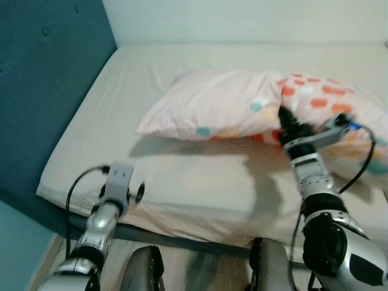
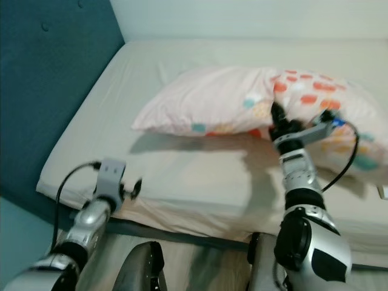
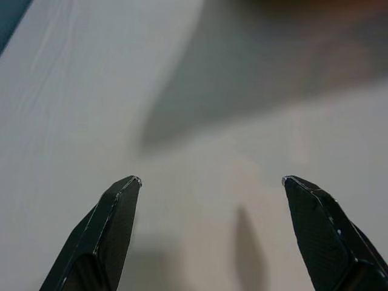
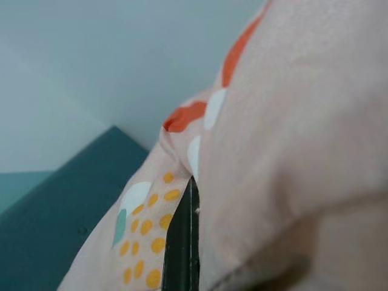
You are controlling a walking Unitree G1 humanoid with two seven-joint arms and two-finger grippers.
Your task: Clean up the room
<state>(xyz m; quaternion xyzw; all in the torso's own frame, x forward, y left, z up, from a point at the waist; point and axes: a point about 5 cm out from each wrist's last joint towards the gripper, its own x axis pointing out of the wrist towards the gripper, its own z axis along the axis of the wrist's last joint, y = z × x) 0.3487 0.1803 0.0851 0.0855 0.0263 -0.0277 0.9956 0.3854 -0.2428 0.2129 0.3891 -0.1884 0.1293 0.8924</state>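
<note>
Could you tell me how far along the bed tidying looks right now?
Done: nothing visibly finished. In hand: the right hand has the spotted pillow gripped and raised above the mattress. Left: setting the pillow near the headboard; the left hand hangs open by the bed edge.

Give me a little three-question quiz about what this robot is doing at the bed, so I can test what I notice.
1. True or false: the left gripper is open over bare mattress.
2. What does the right gripper grip? A) headboard B) pillow C) cable
3. Fill in: the headboard is coloured ____.

Key:
1. True; its fingers stand wide apart with nothing between them.
2. B; it is shut on the spotted pillow, lifted above its shadow.
3. Teal.
</note>
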